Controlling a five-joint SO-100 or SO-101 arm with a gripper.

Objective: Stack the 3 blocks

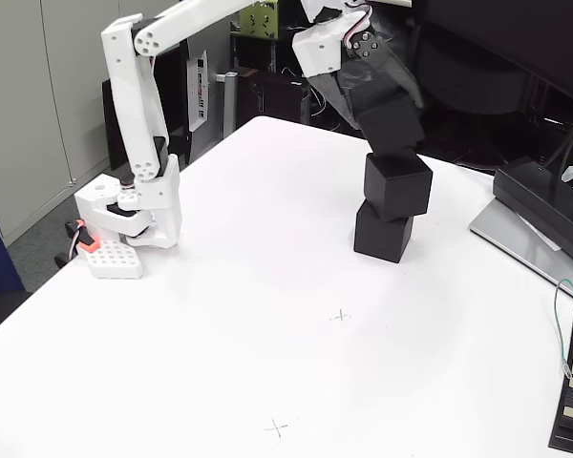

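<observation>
On the counter (267, 286), landmark: two-cube stack right of centre.
Bottom cube (382, 234): sits flat on the counter.
Middle cube (397, 185): on top of the bottom cube, twisted and shifted a little right of it.
Top cube (390, 122): just above the middle cube, tilted, in the fingers; contact with the middle cube can't be told.
Gripper (387, 113): fingers closed around the top cube, coming in from above the stack.
Progress: two cubes stacked, third at the stack but not released; my read is placing and letting go remain.
Risk: stack is skewed, could topple on release.
Arm base (134, 215): well left of the stack.
Hard to see: black fingers against black cube, fingertips indistinct; arm's upper link cut off at the frame top.
Grey-based device (544, 219): right of the stack, partly cut off.
</observation>
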